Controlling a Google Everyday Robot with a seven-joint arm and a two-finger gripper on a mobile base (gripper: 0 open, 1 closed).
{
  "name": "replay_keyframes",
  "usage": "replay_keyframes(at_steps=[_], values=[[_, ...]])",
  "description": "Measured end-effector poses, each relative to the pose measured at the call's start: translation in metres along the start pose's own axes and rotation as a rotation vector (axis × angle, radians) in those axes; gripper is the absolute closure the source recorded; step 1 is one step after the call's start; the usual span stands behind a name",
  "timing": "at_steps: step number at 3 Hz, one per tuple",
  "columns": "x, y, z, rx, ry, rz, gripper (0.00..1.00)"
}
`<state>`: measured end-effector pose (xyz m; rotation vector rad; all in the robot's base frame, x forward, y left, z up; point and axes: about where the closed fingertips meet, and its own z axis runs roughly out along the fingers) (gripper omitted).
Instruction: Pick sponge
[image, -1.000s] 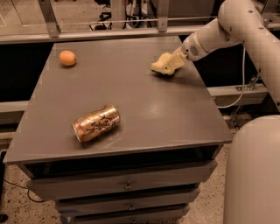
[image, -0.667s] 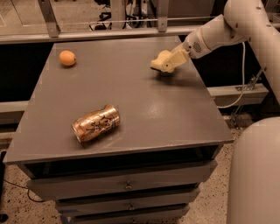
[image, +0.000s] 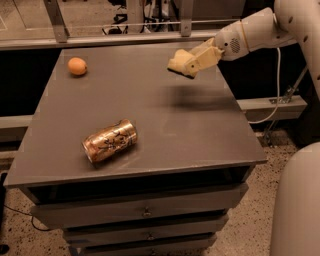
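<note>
The pale yellow sponge is held in the air above the right rear part of the grey table top; its shadow lies on the surface below. My gripper reaches in from the right on a white arm and is shut on the sponge, its cream fingers clamped around it. The sponge's right part is hidden by the fingers.
A small round orange fruit sits at the rear left of the table. A shiny copper-orange drink can lies on its side at the front left. Drawers are below the top. A rail runs behind the table.
The gripper has lifted the sponge off the table surface and carried it upward; a shadow now shows beneath it. The can and the fruit have not moved.
</note>
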<state>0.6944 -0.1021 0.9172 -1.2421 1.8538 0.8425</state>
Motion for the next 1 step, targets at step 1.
replay_keyframes(at_steps=[1], values=[[-0.0010,0.0010,0.0045,-0.009,-0.002,0.002,1.00]])
